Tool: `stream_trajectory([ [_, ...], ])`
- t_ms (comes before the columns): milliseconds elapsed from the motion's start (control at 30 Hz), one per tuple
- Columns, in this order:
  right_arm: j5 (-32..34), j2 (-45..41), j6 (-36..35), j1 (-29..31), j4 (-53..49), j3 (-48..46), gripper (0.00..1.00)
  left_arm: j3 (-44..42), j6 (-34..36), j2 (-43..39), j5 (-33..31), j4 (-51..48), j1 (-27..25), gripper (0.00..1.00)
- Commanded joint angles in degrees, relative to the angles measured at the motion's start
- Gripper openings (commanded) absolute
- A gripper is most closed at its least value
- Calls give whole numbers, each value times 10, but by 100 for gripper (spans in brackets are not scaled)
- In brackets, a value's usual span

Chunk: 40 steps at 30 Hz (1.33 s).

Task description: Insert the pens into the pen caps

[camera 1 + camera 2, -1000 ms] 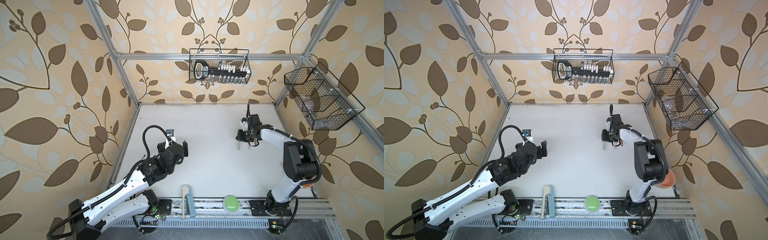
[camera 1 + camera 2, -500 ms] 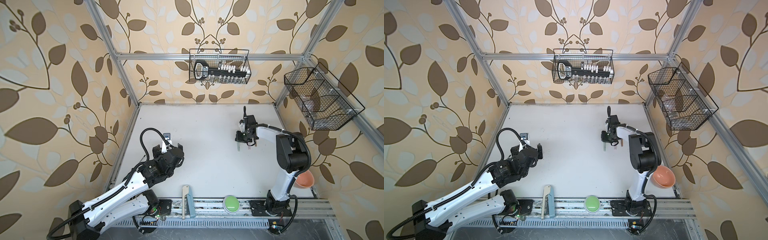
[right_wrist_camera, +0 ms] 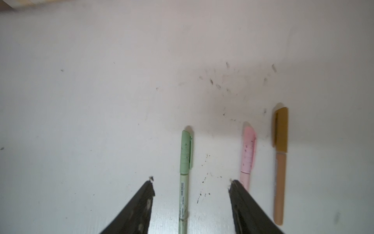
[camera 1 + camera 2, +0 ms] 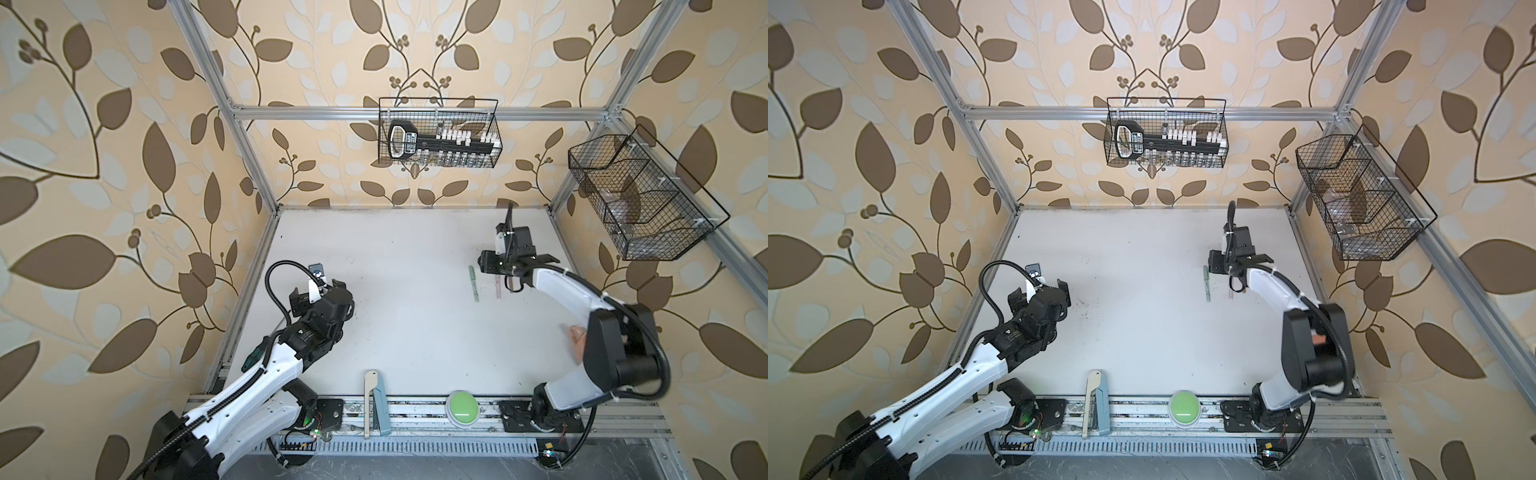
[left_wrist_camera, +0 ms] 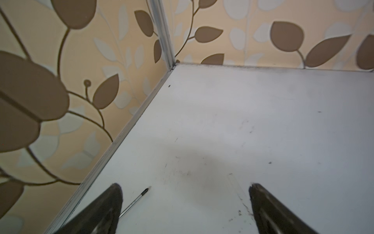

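Counter: white counter [image 4: 415,340], scuffed and flecked with dark specks, walled by leaf-print paper.
Right basket: black wire basket [image 4: 656,245] on the right wall; its contents are unclear.
Far basket: black wire basket [image 4: 436,99] on the far rail. It holds a black tool with a looped handle [image 4: 440,143], whose white label is too small to read.
Left arm: left gripper [image 5: 185,188] hovers over the near left of the counter, fingers spread wide with nothing between them.
Right arm: right gripper [image 3: 191,183] is over the far right of the counter, fingers spread either side of the green pen [image 3: 183,182] and clear of it.
Near edge: flat beige and teal tool [image 4: 376,403] and a round green button [image 4: 461,406] rest on the rail.
Screwdriver: screwdriver [image 5: 134,204] lies by the counter's left edge, beside the left fingers.
Pens: the green pen, pink pen [image 3: 244,180] and brown pen [image 3: 279,186] lie flat and parallel on the far right of the counter. The green one is well apart from the other two.
Caps: green cap [image 3: 186,152], pink cap [image 3: 248,150] and brown cap [image 3: 281,129] each sit on their own pen.
Print: a barcode strip on the green barrel, unreadable.
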Motion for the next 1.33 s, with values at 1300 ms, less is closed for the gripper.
stream_trajectory([
  [1300,45,-49,-119,-64,686,-436,100,-39,80,358,299,494,267,99],
])
